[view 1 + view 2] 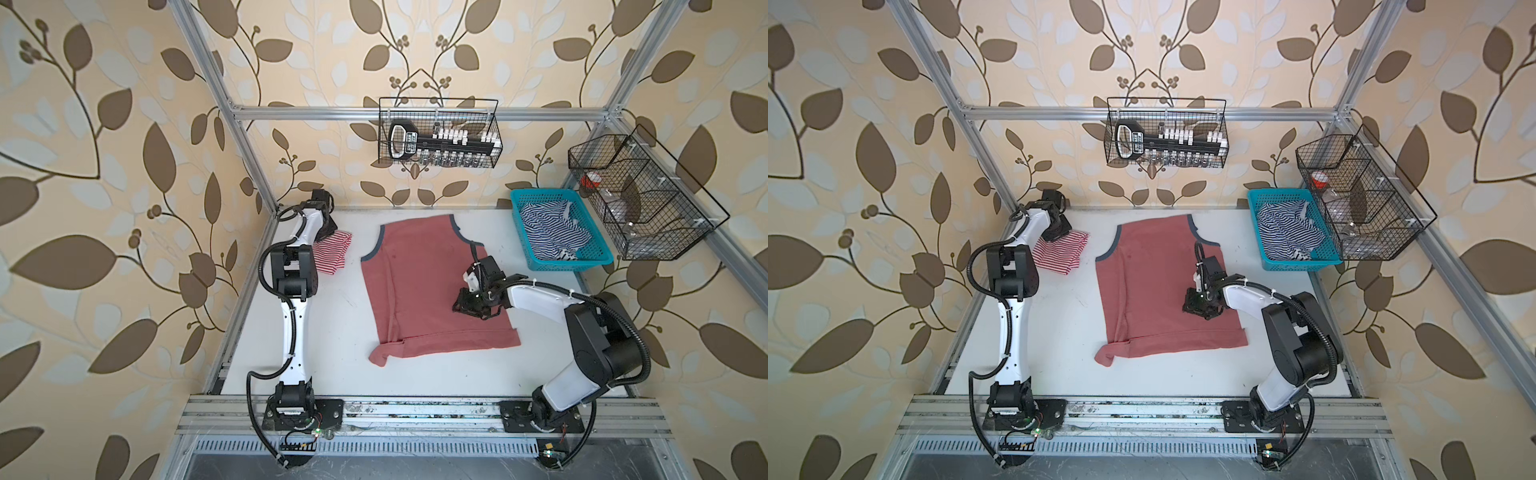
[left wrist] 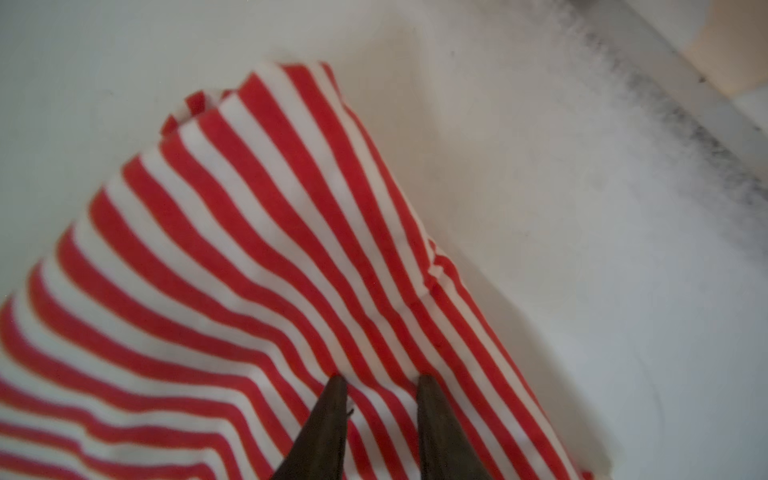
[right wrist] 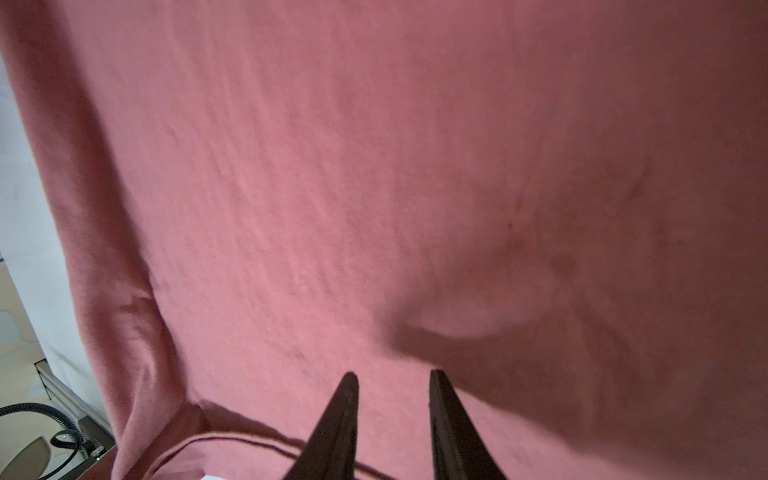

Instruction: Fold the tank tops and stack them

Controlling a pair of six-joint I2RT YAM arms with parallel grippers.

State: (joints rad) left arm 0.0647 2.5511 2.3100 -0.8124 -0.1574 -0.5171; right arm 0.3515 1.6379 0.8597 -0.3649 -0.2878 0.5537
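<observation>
The red-and-white striped tank top [image 1: 332,254] [image 1: 1061,254] lies folded small at the table's back left. My left gripper [image 1: 328,229] [image 2: 381,377] is down on it, open, both tips touching the stripes [image 2: 249,249] with flat cloth showing between them. The dusty red tank top [image 1: 419,282] [image 1: 1150,282] with navy trim lies spread flat mid-table, its near left corner bunched; no print shows. My right gripper [image 1: 460,306] [image 1: 1188,305] [image 3: 390,372] hovers over its right half, open, nothing between the fingers, only red fabric [image 3: 374,166] below.
A teal basket [image 1: 524,198] at the back right holds a blue-and-white striped cloth [image 1: 544,232]. Two black wire baskets hang above, one on the back rail [image 1: 440,133] and one on the right rail [image 1: 640,195]. Bare white table [image 1: 332,332] lies between the tops.
</observation>
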